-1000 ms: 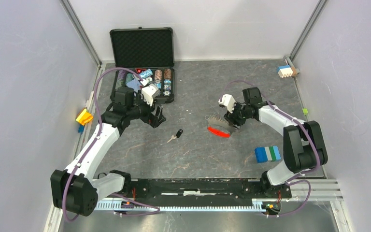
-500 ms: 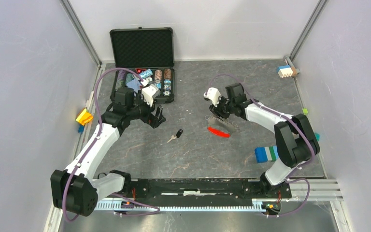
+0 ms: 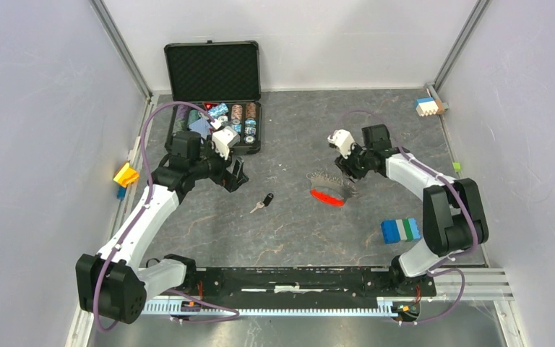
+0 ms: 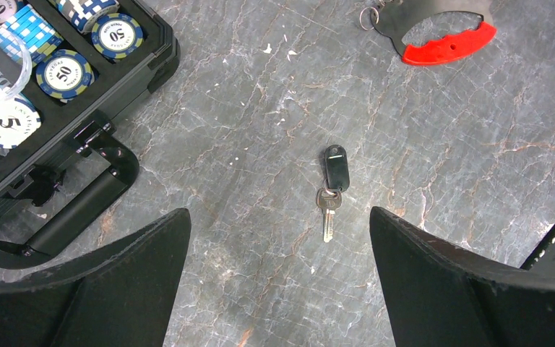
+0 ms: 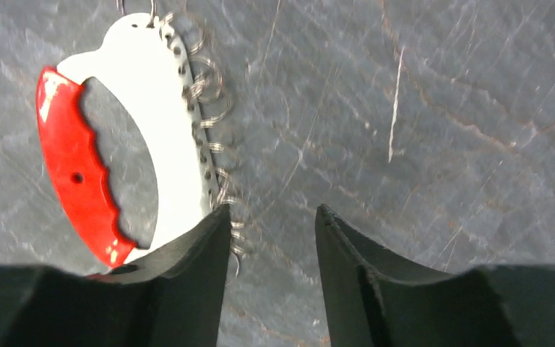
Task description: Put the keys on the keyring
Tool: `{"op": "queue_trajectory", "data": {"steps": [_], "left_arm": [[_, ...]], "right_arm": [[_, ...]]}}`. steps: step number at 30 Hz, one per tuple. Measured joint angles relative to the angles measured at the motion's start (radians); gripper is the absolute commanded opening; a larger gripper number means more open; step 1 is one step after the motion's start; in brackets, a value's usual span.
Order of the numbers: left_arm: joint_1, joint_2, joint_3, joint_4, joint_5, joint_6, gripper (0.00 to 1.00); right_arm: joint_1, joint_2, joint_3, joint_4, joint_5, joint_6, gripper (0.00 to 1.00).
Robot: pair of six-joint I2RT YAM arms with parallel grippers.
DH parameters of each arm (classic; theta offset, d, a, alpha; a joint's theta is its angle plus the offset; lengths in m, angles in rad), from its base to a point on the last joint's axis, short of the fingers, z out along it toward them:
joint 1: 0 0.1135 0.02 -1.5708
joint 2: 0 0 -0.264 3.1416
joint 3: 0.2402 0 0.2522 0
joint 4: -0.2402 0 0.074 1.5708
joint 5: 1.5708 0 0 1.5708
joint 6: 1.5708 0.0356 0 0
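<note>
The grey table (image 3: pixel 289 238) has the key (image 3: pixel 263 203) lying flat near its middle. The open case (image 3: pixel 213 69) of chips sits beyond the key and a little to its left, near the far wall.

The left gripper (image 3: pixel 235 177) hangs just beyond the key on its left, well above the table. Its jaws are spread as wide as they go and hold nothing. From its wrist camera, the key lies in line with the gap between the fingers (image 4: pixel 123 282) but out ahead of their tips, untouched. The key's black head points away and its blade points back toward the gripper.

The right gripper (image 3: pixel 348 177) is to the right of the key, over the end of the keyring (image 3: pixel 327 196) farthest from it. Its jaws stand partly apart with only bare table between them. The keyring lies flat outside that gap, alongside one finger, with its red tag on the outer side and its wire loops running up to that finger's inner edge. I cannot tell whether the finger touches it. The keyring is near the key but clear of it.
</note>
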Motion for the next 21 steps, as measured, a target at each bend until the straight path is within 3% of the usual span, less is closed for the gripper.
{"op": "queue_trajectory", "data": {"steps": [13,21], "left_arm": [[0.0,0.0,0.0,0.0,0.001,0.0,1.0],[0.0,0.0,0.0,0.0,0.001,0.0,1.0]], "right_arm": [[-0.084,-0.004,-0.018,-0.205,-0.127,-0.245,0.6],[-0.104,0.11,0.048,-0.26,-0.158,-0.335,0.53]]}}
